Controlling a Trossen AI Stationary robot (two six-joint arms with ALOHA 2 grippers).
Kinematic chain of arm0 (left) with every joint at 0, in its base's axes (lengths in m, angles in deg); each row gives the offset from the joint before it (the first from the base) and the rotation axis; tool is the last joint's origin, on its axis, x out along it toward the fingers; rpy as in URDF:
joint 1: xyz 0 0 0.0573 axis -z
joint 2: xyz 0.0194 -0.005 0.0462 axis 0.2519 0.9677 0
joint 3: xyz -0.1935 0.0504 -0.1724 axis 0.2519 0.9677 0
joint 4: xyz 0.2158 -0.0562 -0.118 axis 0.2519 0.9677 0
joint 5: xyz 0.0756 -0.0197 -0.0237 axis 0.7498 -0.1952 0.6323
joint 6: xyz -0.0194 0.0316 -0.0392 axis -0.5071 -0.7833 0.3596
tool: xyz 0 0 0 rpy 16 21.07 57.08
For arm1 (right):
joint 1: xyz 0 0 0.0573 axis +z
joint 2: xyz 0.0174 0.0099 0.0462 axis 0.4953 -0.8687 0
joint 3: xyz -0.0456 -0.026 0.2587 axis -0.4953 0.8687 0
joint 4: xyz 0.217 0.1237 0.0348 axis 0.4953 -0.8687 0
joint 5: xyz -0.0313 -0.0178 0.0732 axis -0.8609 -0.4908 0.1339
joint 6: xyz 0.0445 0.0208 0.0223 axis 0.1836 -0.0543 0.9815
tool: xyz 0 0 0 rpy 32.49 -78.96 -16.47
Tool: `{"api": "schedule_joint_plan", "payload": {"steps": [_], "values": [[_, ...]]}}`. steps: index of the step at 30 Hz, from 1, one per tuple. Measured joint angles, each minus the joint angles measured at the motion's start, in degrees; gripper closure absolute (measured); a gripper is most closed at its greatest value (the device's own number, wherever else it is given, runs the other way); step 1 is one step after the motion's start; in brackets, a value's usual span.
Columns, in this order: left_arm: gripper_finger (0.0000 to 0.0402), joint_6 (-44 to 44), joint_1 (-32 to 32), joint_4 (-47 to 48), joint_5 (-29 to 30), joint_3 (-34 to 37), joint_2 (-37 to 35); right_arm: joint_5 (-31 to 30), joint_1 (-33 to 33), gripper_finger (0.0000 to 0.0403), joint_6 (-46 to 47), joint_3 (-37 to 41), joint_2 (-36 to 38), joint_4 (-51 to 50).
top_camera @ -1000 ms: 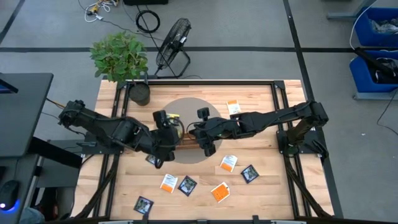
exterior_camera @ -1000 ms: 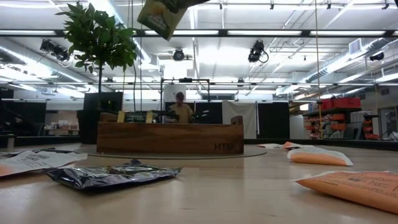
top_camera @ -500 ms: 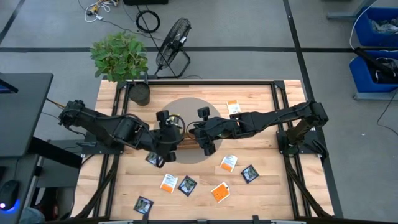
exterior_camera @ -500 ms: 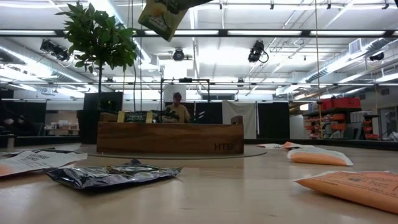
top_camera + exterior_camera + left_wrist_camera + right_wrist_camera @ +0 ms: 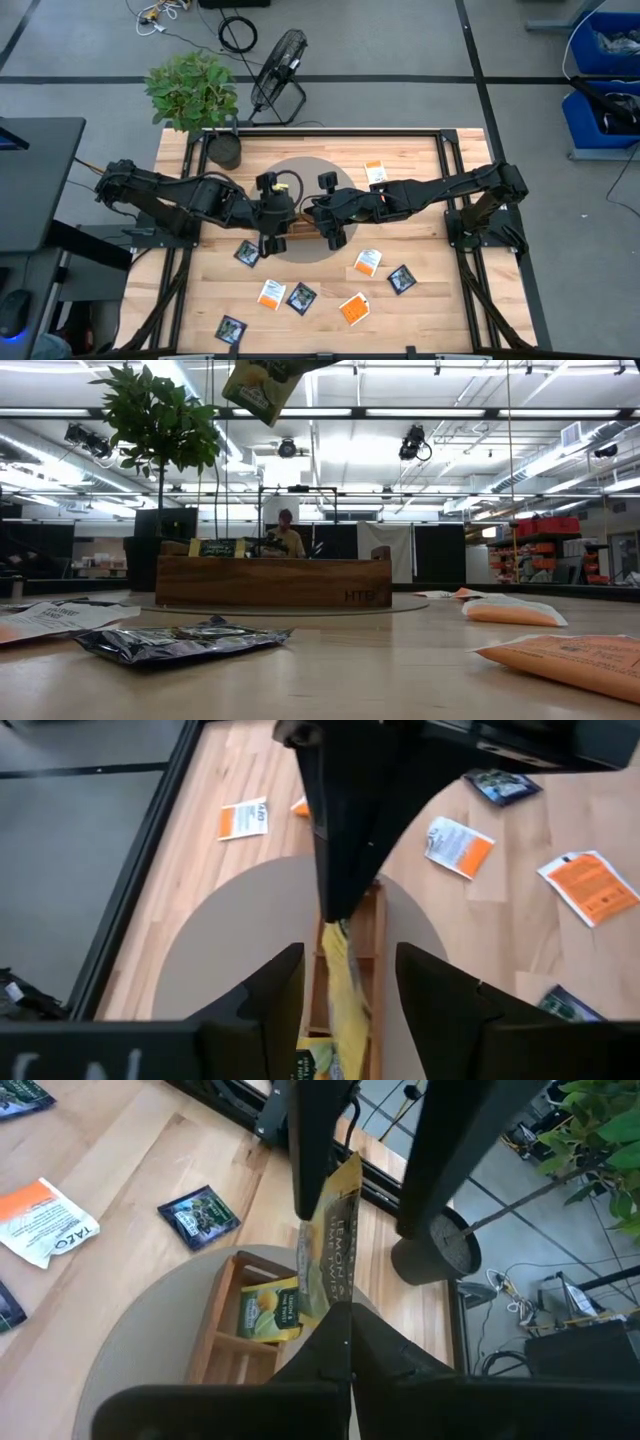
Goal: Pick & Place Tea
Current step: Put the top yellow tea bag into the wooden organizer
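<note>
We see bright even light from ceiling strip lamps (image 5: pixel 420 412), with glare there. Shadows on table (image 5: pixel 420 160) soft. Near sachets (image 5: pixel 180 642) in low view blurred.

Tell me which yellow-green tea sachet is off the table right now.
The lemon sachet pinched in the right gripper, hanging edge-on above the wooden tray. The other yellow-green sachet already sits in a tray compartment.
</note>
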Motion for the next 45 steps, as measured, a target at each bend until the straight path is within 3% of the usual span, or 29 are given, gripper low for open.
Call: {"api": "schedule_joint_plan", "payload": {"steps": [12,28,40,45], "values": [[0.0284,0.7,-0.7,1.8,-1.1,0.0,0.0,0.0,0.0,0.0403,0.1,0.0,0.0,0.0],[0.0293,1.4,-0.7,1.8,-2.1,0.0,0.0,0.0,0.0,0.0403,0.3,0.0,0.0,0.3],[0.0393,0.9,-0.7,1.9,-4.4,0.0,0.0,0.1,0.0,0.0403,0.5,0.0,0.0,0.2],[0.0398,-0.1,-0.7,1.9,-4.4,0.0,0.0,0.0,0.0,0.0403,0.8,0.1,0.0,0.3]]}}
